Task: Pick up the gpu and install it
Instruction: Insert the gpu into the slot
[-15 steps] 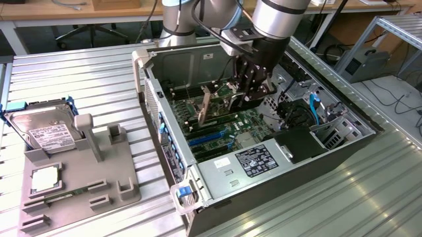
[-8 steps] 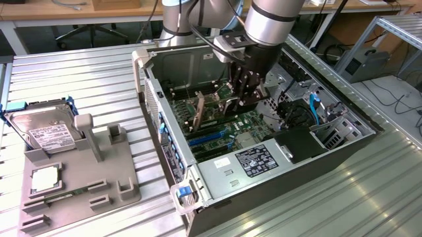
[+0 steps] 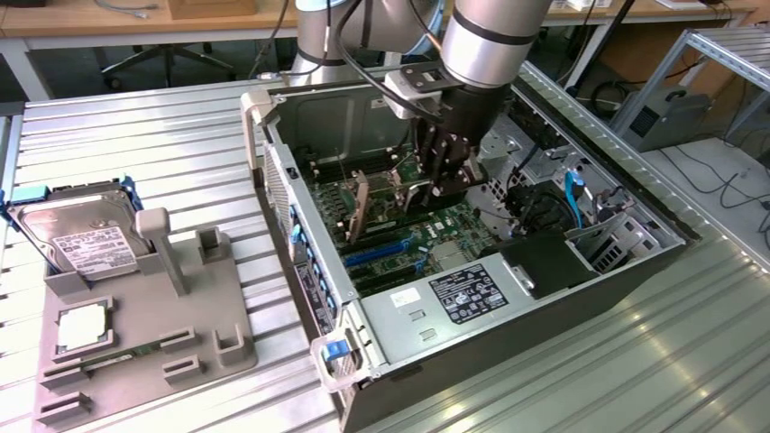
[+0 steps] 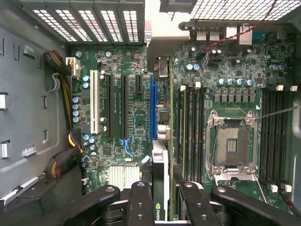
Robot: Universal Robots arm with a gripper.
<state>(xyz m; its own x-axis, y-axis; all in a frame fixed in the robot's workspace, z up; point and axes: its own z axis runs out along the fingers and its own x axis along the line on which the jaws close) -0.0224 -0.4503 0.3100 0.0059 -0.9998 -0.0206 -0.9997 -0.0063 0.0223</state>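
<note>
Nearest, at the exterior view's left, a gray holder (image 3: pixel 180 334) on the ribbed metal surface (image 3: pixel 601 361) carries a hard drive (image 3: pixel 78 239). Open computer case (image 3: pixel 398 401) lies beside it, power supply (image 3: pixel 475 293) at the near end. Further in, the gripper (image 4: pixel 164 205) is clamped on the gpu (image 4: pixel 160 174). The card stands on edge over the motherboard (image 4: pixel 127 117), just beside the long blue slot (image 4: pixel 152 108). Cannot tell whether it is seated. Vented rear wall (image 4: pixel 89 23) lies at the case's left side.

One gpu (image 4: pixel 159 169); one gripper (image 4: pixel 164 186); one open computer case (image 3: pixel 284 185) at centre frame; at lower left, one grey holder (image 3: pixel 219 302) carrying one hard drive (image 3: pixel 78 239), one processor chip (image 3: pixel 87 327) and one memory stick (image 3: pixel 115 361); one ribbed metal surface (image 3: pixel 157 135).
</note>
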